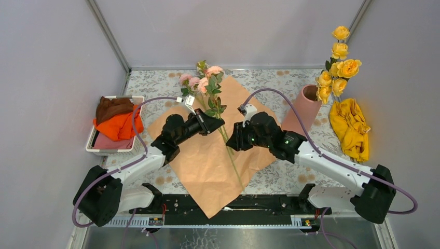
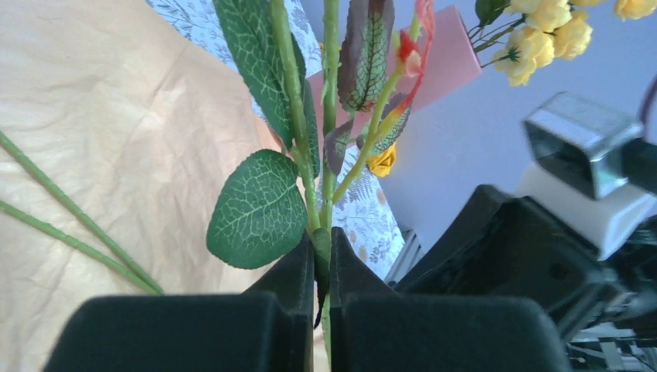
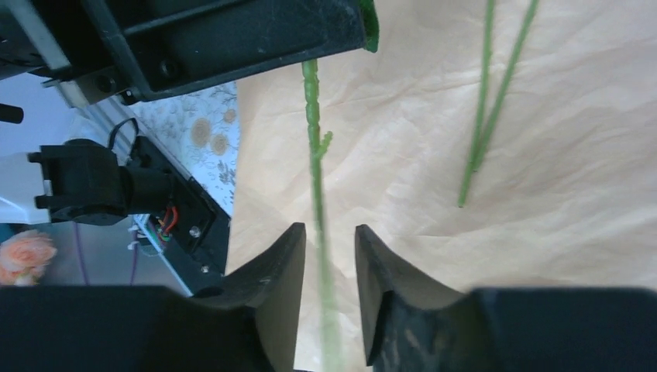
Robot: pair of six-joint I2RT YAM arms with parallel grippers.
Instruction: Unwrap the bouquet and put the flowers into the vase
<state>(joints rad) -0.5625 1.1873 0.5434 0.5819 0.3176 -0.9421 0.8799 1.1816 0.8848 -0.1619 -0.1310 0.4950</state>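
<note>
Top view: paper [image 1: 207, 166] lies open, yellow flowers [image 1: 338, 67] stand in the vase [image 1: 306, 106] at two o'clock. Left gripper [image 2: 325, 256] clamps the pink flowers [image 1: 202, 83]; right gripper [image 3: 325, 240], slightly parted, seemingly straddles one stem [image 3: 316, 178] loosely.

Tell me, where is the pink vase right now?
In the top view, the pink vase stands right of the peach wrapping paper, holding yellow roses, beside the yellow cloth.

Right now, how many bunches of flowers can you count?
2: a yellow bunch standing in the vase, and a pink bunch at the far corner of the paper. Others may be hidden.
</note>
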